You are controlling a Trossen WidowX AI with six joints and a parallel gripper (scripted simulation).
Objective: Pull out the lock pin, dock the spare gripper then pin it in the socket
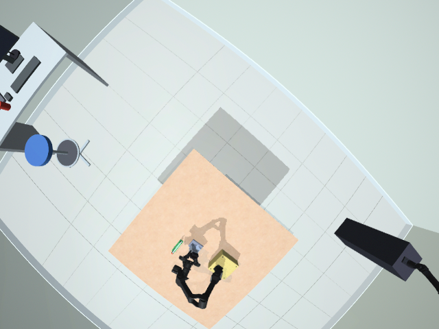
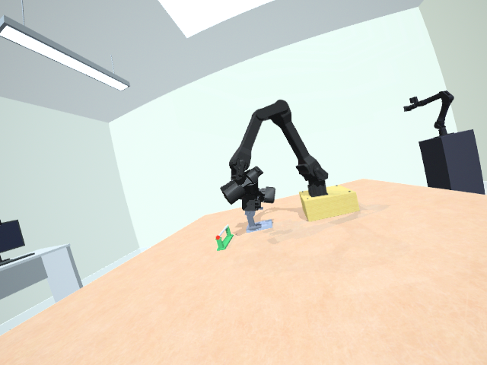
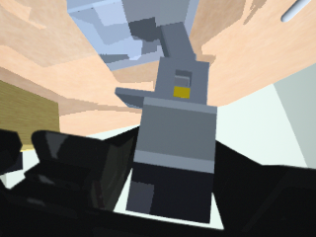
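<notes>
The blue-grey mount (image 1: pixel 195 245) (image 2: pixel 265 225) (image 3: pixel 184 41) stands on the table, its socket at the top. My gripper (image 1: pixel 191 258) (image 2: pixel 251 205) (image 3: pixel 172 132) is directly above it, shut on the spare gripper (image 3: pixel 177 132), a grey block with a dark end. In the wrist view the block's lower end meets the socket and its spigot appears to be inside; how fully it is seated I cannot tell. A yellow patch shows in the socket's side opening. The white lock pin (image 2: pixel 224 230) (image 3: pixel 295 9) (image 1: pixel 178 245) with a red head lies across the green stand (image 2: pixel 225 243), out of the socket.
The green stand is beside the mount, on the side away from the yellow base block (image 1: pixel 225 265) (image 2: pixel 332 206) (image 3: pixel 27 116) that carries my arm. The table (image 1: pixel 198 191) (image 2: pixel 275 298) holds these things. A second arm on a dark pedestal (image 1: pixel 375 244) (image 2: pixel 459 160) is well away.
</notes>
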